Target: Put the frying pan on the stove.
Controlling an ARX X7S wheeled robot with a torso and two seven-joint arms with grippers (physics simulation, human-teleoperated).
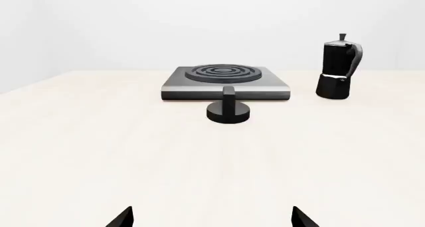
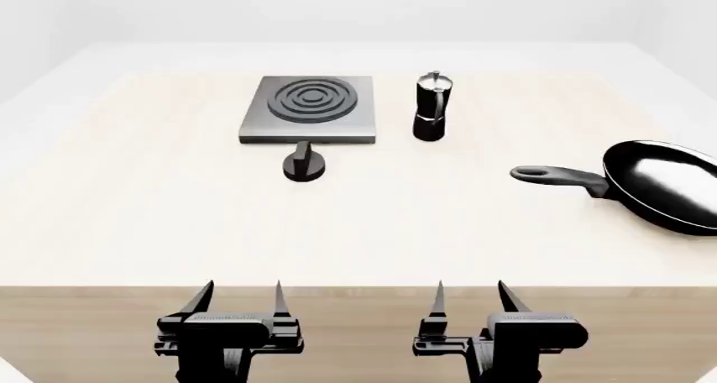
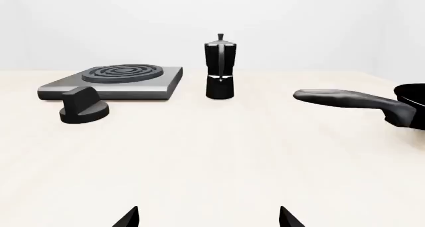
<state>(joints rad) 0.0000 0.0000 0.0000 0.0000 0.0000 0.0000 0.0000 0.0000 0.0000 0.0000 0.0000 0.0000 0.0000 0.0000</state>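
The frying pan [image 2: 663, 184], glossy black, lies at the table's right edge with its long handle [image 3: 345, 98] pointing left. The stove [image 2: 309, 107], a grey slab with dark burner rings, sits at the back centre-left; it also shows in the left wrist view as the stove [image 1: 226, 82] and in the right wrist view as the stove [image 3: 116, 81]. My left gripper [image 2: 238, 297] and right gripper [image 2: 469, 296] hang side by side at the table's near edge, both open and empty, far from pan and stove.
A black-and-silver moka pot [image 2: 431, 107] stands just right of the stove. A small round black knob [image 2: 304, 163] lies on the light wooden table [image 2: 146, 207] in front of the stove. The pan reaches the table's right edge.
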